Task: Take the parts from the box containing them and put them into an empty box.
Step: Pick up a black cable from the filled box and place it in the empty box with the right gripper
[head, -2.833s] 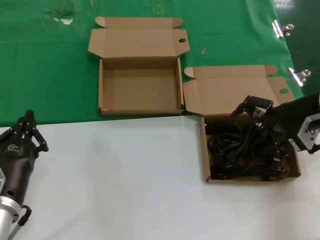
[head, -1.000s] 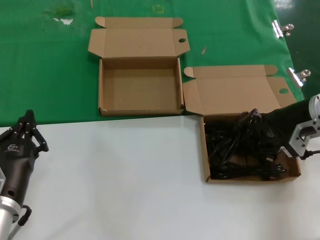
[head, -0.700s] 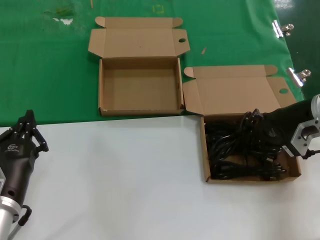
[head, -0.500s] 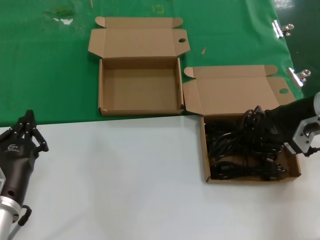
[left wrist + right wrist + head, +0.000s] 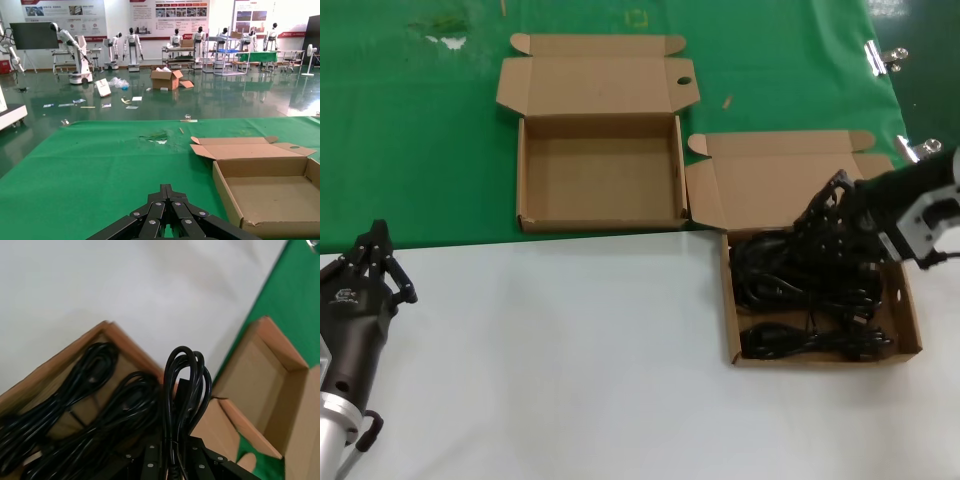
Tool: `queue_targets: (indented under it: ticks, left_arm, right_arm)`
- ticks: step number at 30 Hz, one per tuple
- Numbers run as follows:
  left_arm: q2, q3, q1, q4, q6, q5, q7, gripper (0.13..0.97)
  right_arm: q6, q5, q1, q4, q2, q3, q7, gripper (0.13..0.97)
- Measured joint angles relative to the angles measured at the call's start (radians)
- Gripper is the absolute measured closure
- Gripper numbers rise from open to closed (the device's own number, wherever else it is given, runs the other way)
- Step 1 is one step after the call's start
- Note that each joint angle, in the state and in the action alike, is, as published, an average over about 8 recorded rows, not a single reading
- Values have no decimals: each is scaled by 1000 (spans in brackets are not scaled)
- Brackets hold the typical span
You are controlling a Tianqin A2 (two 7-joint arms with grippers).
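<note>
The box containing the parts (image 5: 910, 318) lies at the right on the white table, lid open, with several coiled black power cables (image 5: 790, 280) inside. My right gripper (image 5: 835, 205) is shut on one cable bundle (image 5: 182, 390) and holds it raised over the box's far side; its looped end sticks out past the fingers. The other cables (image 5: 85, 405) lie below in the box (image 5: 105, 332). The empty box (image 5: 600, 170) sits on the green cloth at the back centre and also shows in the left wrist view (image 5: 270, 195). My left gripper (image 5: 375, 255) is shut and parked at the front left.
Metal clips (image 5: 885, 57) hold the green cloth's right edge. The green cloth (image 5: 410, 140) covers the far half, the white table (image 5: 570, 380) the near half. The full box's lid (image 5: 790, 180) stands open towards the back.
My right gripper closed on a cable bundle inside the box and has lifted it up and towards the far side. The left arm has not moved.
</note>
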Motion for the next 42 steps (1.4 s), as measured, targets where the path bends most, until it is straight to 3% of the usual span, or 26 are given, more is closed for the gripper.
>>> queue_targets:
  ticks: [9, 16, 25, 31, 37, 42]
  left_arm:
    - [0, 0, 0, 0, 0, 0, 0, 957]
    - [0, 0, 0, 0, 0, 0, 0, 957]
    - [0, 0, 0, 0, 0, 0, 0, 957]
    - [0, 0, 0, 0, 0, 0, 0, 957]
    - [0, 0, 0, 0, 0, 0, 0, 957]
    - [0, 0, 0, 0, 0, 0, 0, 957]
  right_arm:
    - [0, -50, 47, 44, -52, -22, 238, 898]
    - [61, -112, 105, -24, -158, -62, 310, 898]
    - [200, -170, 187, -223, -333, -102, 282, 898]
    - [302, -168, 259, -449, -470, -102, 198, 898]
    - [415, -125, 325, -684, -598, -98, 97, 898]
    - [504, -28, 338, -752, -651, -192, 98, 898]
